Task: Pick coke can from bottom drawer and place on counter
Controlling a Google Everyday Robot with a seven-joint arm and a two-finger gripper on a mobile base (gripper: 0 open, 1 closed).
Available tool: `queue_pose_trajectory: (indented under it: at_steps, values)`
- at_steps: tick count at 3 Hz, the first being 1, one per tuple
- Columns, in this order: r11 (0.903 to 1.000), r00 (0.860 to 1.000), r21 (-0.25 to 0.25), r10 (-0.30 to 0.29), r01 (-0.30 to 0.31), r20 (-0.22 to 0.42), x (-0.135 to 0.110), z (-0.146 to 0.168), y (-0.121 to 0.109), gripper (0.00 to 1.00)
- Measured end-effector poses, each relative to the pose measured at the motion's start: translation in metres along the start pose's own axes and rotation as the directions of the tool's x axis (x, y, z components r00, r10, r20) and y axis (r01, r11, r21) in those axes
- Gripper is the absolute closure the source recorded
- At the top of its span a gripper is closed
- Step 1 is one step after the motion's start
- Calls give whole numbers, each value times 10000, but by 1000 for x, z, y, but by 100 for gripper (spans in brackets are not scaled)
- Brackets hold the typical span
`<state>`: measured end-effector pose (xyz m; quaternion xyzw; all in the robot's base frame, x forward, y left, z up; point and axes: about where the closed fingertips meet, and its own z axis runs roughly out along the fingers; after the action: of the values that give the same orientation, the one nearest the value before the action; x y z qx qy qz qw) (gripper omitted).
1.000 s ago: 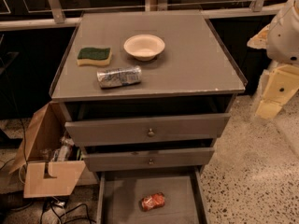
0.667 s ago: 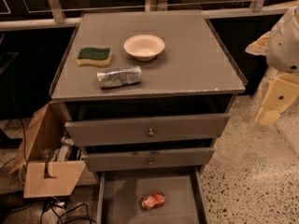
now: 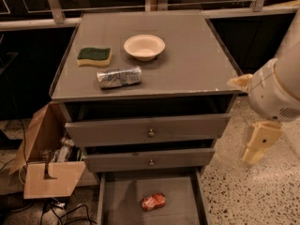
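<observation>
Speckled flooring [image 3: 253,196] surrounds a grey three-drawer cabinet standing against a dark glazed wall. On the desk [image 3: 192,60], a green-and-yellow sponge [image 3: 94,56] sits at the rear left, a white bowl [image 3: 144,47] stands just right of it, and a silver-blue can [image 3: 119,77] lies on its side near the front edge. Both knobbed drawers, the upper drawer [image 3: 117,131] and the middle drawer [image 3: 187,158], sit slightly pulled out. Below them, the bottom drawer [image 3: 117,203] is pulled well out; the coke can [image 3: 153,201] lies on its side on the drawer floor, near the middle. An open cardboard box [image 3: 49,175] stands left of the cabinet. To the right of the cabinet, the gripper [image 3: 257,144] hangs below the white arm housing [image 3: 274,90], beside the drawer fronts and well apart from the coke can; it is fully open.
</observation>
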<state>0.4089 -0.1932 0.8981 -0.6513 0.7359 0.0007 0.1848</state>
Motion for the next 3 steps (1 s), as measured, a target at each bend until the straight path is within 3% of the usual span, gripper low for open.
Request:
queue_pose_trajectory:
  at_steps: [1, 3]
  values:
    - [9984, 9994, -546, 147, -130, 314, 5, 39, 17, 0]
    - [9958, 9992, -857, 350, -332, 198, 4, 53, 30, 0]
